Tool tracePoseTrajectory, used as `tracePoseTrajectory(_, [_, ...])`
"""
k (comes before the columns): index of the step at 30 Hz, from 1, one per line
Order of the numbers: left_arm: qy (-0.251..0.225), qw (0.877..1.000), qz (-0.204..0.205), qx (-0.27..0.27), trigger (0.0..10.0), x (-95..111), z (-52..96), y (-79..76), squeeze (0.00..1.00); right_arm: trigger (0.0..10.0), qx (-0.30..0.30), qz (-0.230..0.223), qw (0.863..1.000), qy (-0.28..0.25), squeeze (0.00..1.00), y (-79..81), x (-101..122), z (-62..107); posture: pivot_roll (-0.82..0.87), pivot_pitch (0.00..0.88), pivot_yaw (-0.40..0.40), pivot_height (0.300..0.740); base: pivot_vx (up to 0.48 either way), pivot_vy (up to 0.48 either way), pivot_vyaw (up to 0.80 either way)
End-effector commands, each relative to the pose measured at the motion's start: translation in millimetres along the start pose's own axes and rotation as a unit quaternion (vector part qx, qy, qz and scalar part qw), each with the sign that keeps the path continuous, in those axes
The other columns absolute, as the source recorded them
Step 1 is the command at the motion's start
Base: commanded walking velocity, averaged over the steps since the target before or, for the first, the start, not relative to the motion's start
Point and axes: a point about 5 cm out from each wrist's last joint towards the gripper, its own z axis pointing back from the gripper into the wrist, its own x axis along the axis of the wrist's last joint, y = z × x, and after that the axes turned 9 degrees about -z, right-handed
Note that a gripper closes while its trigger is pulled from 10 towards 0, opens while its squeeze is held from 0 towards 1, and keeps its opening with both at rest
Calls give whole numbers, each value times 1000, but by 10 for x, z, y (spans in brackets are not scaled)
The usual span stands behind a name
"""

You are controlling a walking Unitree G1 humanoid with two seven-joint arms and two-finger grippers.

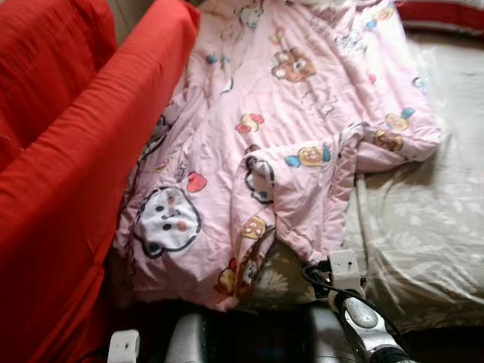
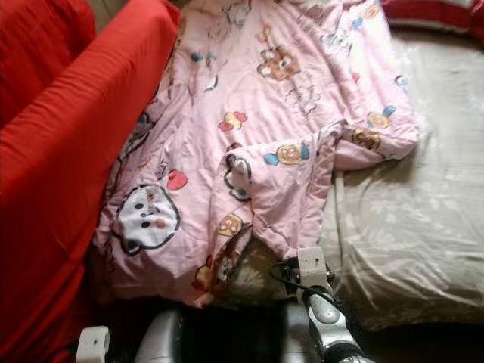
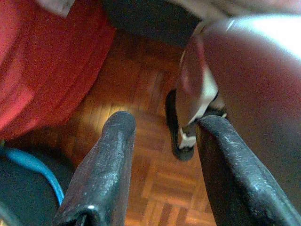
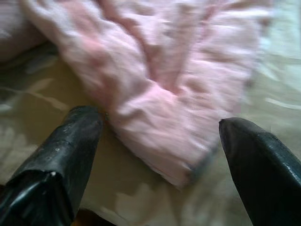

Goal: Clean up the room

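No legible writing or brand; pink quilt (image 1: pixel 272 144) carries cartoon animal prints only. Quilt lies rumpled across beige patterned bed sheet (image 1: pixel 431 234), its left edge against red sofa (image 1: pixel 68 174). Right gripper (image 4: pixel 157 141) reaches forward low over the bed edge, fingers spread wide, a folded quilt corner between them, not gripped. Left gripper (image 3: pixel 162 155) hangs down over parquet floor (image 3: pixel 141 94), fingers apart, empty.

Looked like a home bedroom: pink cartoon-print quilt (image 1: pixel 280 144) spread over a bed with beige leaf-patterned sheet (image 1: pixel 431 227), red-draped furniture (image 1: pixel 68 174) just beside, wooden parquet floor (image 3: pixel 150 155).
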Motion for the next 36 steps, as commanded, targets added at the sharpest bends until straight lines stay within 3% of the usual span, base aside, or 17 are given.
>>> tracePoseTrajectory(1, [-89,996,-17,-12,10000,520,-194,-126,0,10000,1,-12,1000,-2,0,49,19,-14,56,322,119,628,0,0,0])
tracePoseTrajectory(2, [-137,990,-21,-18,10000,831,-272,-224,0,10000,-1,-12,1000,-6,0,46,51,-27,68,328,124,628,0,0,0])
tracePoseTrajectory(3, [-150,988,-21,-19,10000,907,-283,-242,0,10000,-3,-12,1000,-7,0,45,64,-33,69,329,124,628,0,0,0])
tracePoseTrajectory(12, [-205,978,-15,-27,10000,1198,-306,-260,0,10000,-27,-11,999,-25,0,11,204,-83,86,335,129,628,0,0,0])
tracePoseTrajectory(30, [-219,975,-12,-31,10000,1291,-279,-267,0,10000,-61,-18,998,26,0,-69,-14,-19,87,332,137,628,0,0,0])
tracePoseTrajectory(36, [-215,976,-13,-31,10000,1294,-287,-271,0,10000,-138,-39,990,7,0,-232,14,7,83,326,137,628,0,0,0])
